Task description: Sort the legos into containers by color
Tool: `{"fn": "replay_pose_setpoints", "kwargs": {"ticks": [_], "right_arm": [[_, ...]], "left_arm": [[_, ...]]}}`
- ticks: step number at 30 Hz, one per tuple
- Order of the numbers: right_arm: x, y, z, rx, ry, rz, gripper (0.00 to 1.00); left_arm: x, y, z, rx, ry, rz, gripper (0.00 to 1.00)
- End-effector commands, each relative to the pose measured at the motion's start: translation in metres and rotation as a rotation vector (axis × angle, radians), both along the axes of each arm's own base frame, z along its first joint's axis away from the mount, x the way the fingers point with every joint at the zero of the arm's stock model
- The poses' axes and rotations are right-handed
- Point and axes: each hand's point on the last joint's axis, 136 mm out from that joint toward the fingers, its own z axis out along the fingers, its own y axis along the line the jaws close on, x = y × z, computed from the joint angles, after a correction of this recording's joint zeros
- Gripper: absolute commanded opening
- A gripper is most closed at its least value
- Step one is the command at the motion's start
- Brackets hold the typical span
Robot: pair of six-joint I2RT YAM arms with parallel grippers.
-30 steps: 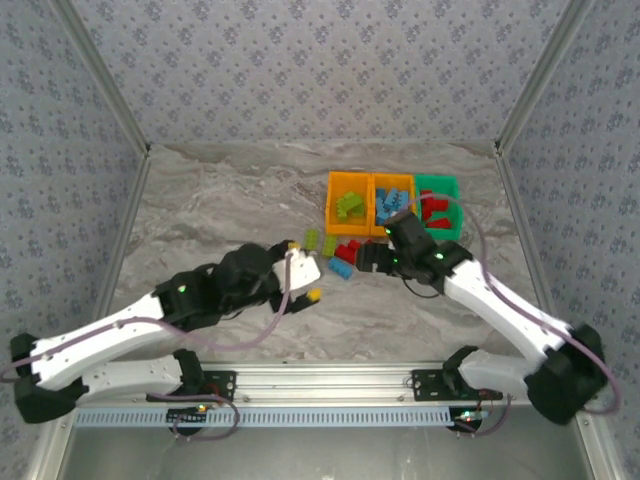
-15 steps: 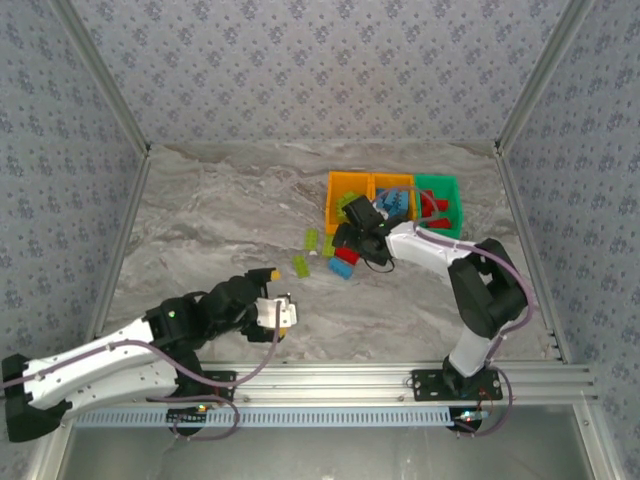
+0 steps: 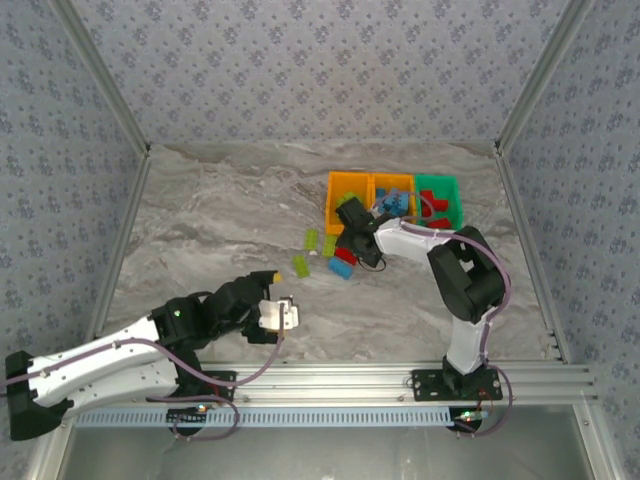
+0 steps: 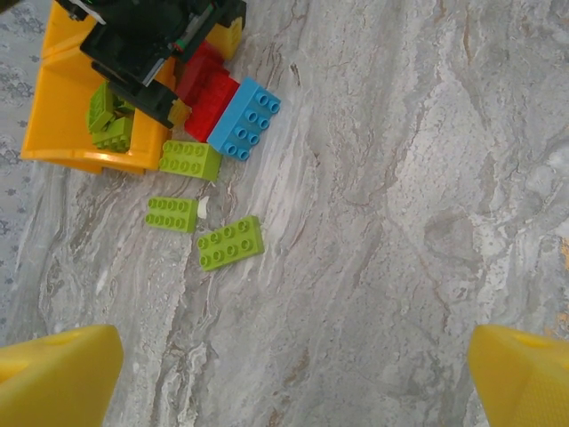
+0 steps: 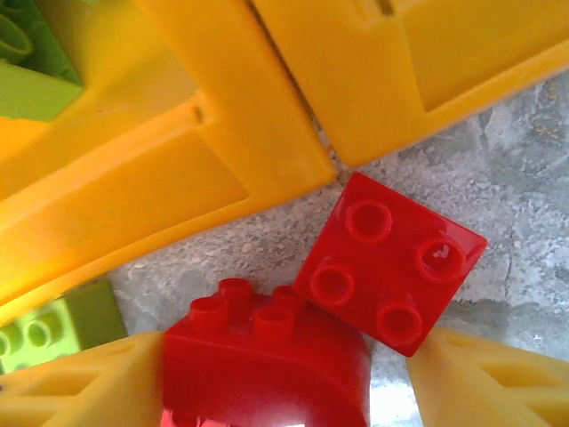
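Three lime legos, a light blue one and red ones lie in front of the containers. The left orange bin holds green legos, the middle orange bin blue ones, and the green bin red ones. My right gripper is low over the red legos. Its jaws flank a rounded red lego: the left finger touches it, with a gap on the right. A square red lego leans against it. My left gripper is wide open over bare table.
The orange bins' outer walls stand just beyond the right gripper. A lime lego lies at its left. The right arm is folded back toward the bins. Bare marble table spreads left of the legos.
My left gripper has drawn back toward the near left and opened wide; a lime lego lies where it was. My right gripper moved down onto the red legos and its jaws narrowed.
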Motion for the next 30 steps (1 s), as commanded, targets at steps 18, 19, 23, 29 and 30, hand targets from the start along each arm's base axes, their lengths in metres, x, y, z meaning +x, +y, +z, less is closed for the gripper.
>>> {"fn": "replay_pose_setpoints", "kwargs": {"ticks": [18, 19, 23, 29, 30], "right_arm": [[-0.038, -0.072, 0.099, -0.079, -0.241, -0.066, 0.47], [-0.035, -0.086, 0.111, -0.107, -0.275, -0.076, 0.47], [-0.008, -0.135, 0.135, -0.141, -0.317, -0.105, 0.47], [0.065, -0.205, 0.127, -0.124, -0.236, -0.191, 0.46], [0.076, -0.211, 0.119, -0.119, -0.211, -0.199, 0.46]], "left_arm": [[-0.01, -0.011, 0.043, -0.238, -0.018, -0.052, 0.99], [-0.009, -0.011, 0.049, -0.28, -0.016, -0.048, 0.99], [-0.002, -0.01, 0.064, -0.373, -0.019, -0.019, 0.99], [0.006, -0.008, 0.059, -0.366, -0.004, 0.017, 0.99], [0.006, -0.007, 0.057, -0.353, -0.003, 0.021, 0.99]]}}
